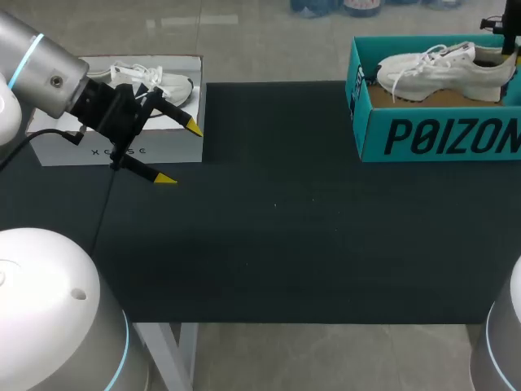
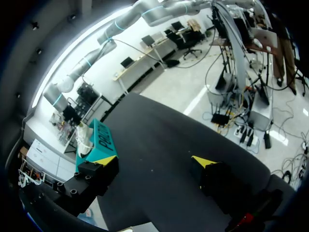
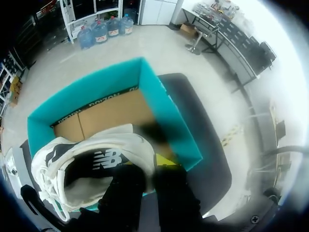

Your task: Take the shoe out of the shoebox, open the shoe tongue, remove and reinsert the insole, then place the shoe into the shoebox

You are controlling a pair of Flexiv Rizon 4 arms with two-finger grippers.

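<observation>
The left pincer [image 1: 179,153] is held wide apart over the tabletop [image 1: 285,228], beside a white box [image 1: 163,147] with another shoe [image 1: 163,81]. Far right, the sneaker [image 1: 440,69] hangs over the teal shoebox [image 1: 440,134]. The right pincer [image 3: 147,164] is set at its heel, and has hold of it. Putting the sneaker back is judged in hand, and lowering it into the box and letting go is needed next.

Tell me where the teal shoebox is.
Head view: the teal shoebox stands at the far right corner of the table, with a white shoe held above it, with the right end effector at the shoe's heel.
</observation>
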